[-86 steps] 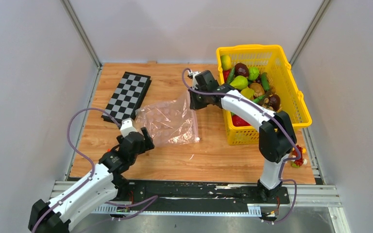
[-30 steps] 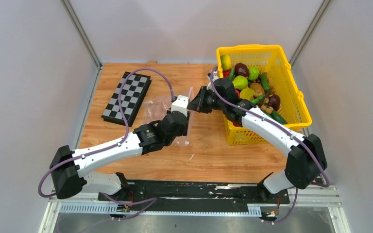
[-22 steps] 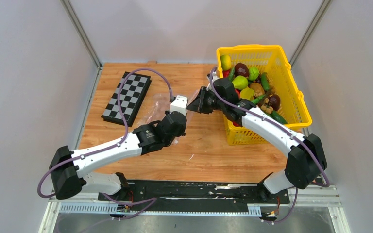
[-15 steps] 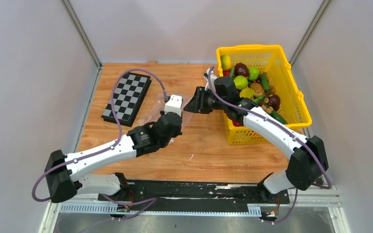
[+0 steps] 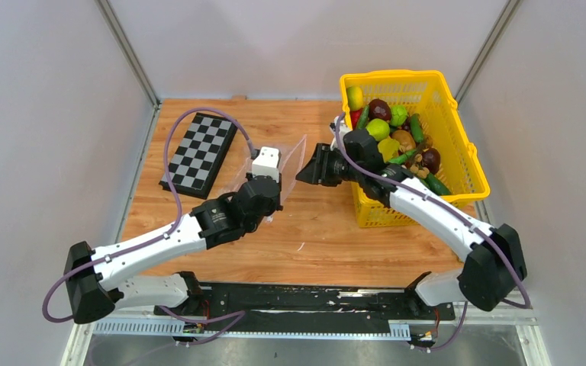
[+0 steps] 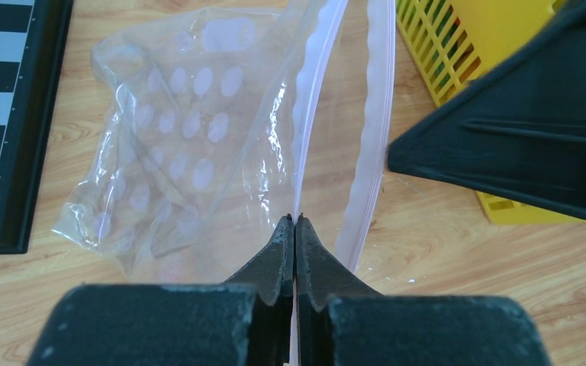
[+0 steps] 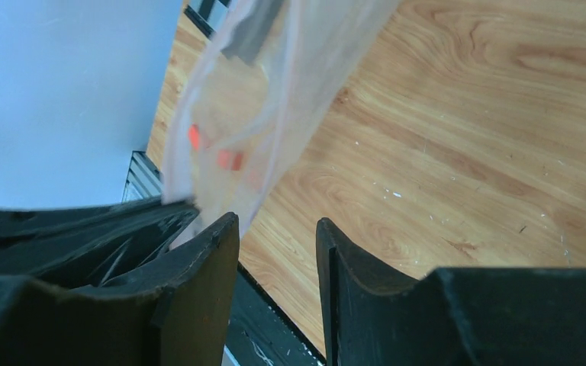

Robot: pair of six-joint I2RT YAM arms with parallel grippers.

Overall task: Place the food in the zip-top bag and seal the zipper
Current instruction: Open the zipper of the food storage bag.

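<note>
The clear zip-top bag [image 6: 175, 145] lies crumpled on the wood with its mouth raised. My left gripper [image 6: 296, 219] is shut on one strip of the zipper [image 6: 310, 99]; the other strip [image 6: 372, 145] hangs free beside it. From above, the left gripper [image 5: 277, 194] sits at the bag [image 5: 240, 177]. My right gripper [image 5: 302, 175] stands open just right of the mouth; in its own view the gap at the gripper [image 7: 276, 229] is empty and the bag [image 7: 275, 91] hangs beside its left finger. The food [image 5: 397, 137] is piled in the yellow basket.
The yellow mesh basket [image 5: 469, 156] stands at the back right, close behind the right arm. A folded chessboard [image 5: 201, 152] lies at the back left, just beyond the bag. Grey walls close in on three sides of the wooden table [image 5: 328, 244].
The left gripper closed on the zipper strip and drew it left. The right gripper let go of the bag, opened and backed off slightly to the right.
</note>
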